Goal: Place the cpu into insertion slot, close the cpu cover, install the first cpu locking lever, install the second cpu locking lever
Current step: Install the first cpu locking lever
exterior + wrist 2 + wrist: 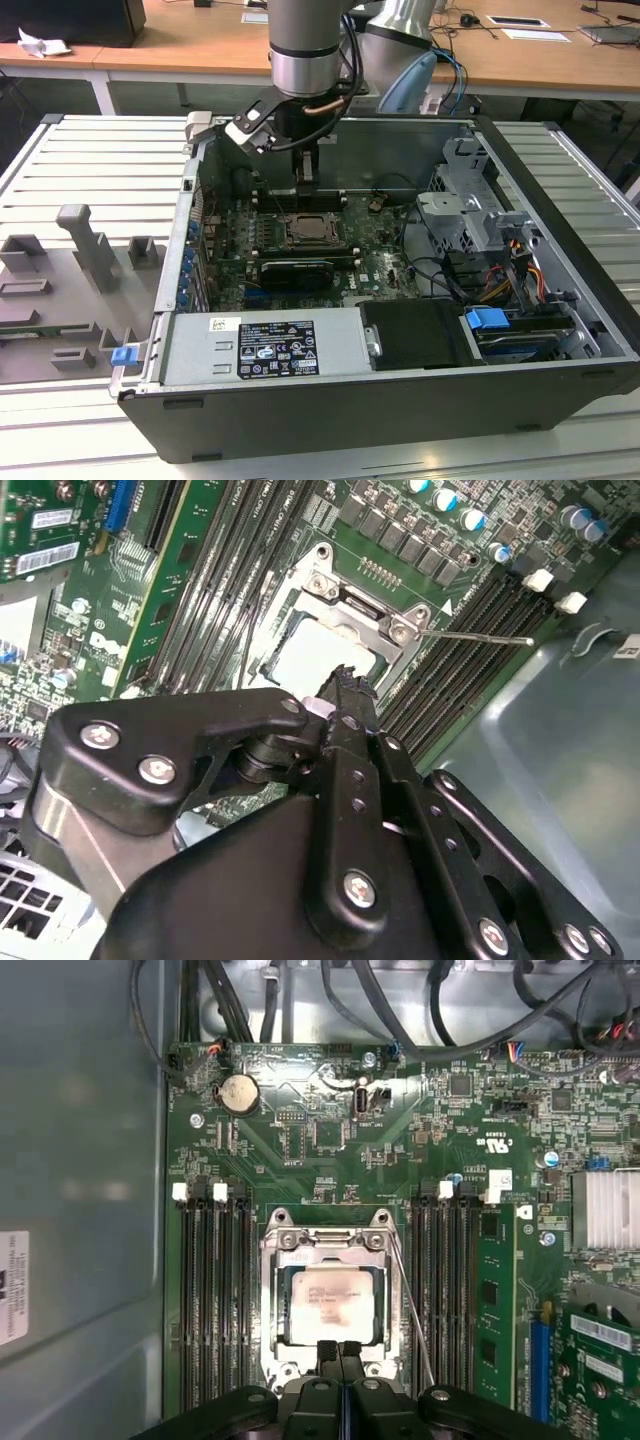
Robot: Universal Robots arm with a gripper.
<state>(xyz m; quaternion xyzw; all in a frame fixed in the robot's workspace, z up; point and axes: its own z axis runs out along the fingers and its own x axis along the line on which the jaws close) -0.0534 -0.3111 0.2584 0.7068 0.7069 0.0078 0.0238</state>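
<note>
The cpu [330,1305], a small square chip with a pale silvery face, lies flat in the insertion slot [266,1310] on the green motherboard [300,1130]. The silvery cpu cover [325,1243] lies down around it, and the chip shows through its cut-out. A thin wire locking lever [410,1300] slants along one side of the socket and sticks out over the memory slots [480,636]. My gripper [340,1352] is shut with nothing between its fingers. Its tip hovers just over the socket's edge, beside the chip [315,655]. In the exterior view the gripper [306,183] hangs just behind the socket [316,232].
Long black memory slots [215,1300] flank the socket on both sides. The open case holds a grey power supply [260,345] at the front, a metal drive cage [470,200] and cables [500,270] at the exterior view's right. Grey fixtures [90,250] stand on the table at its left.
</note>
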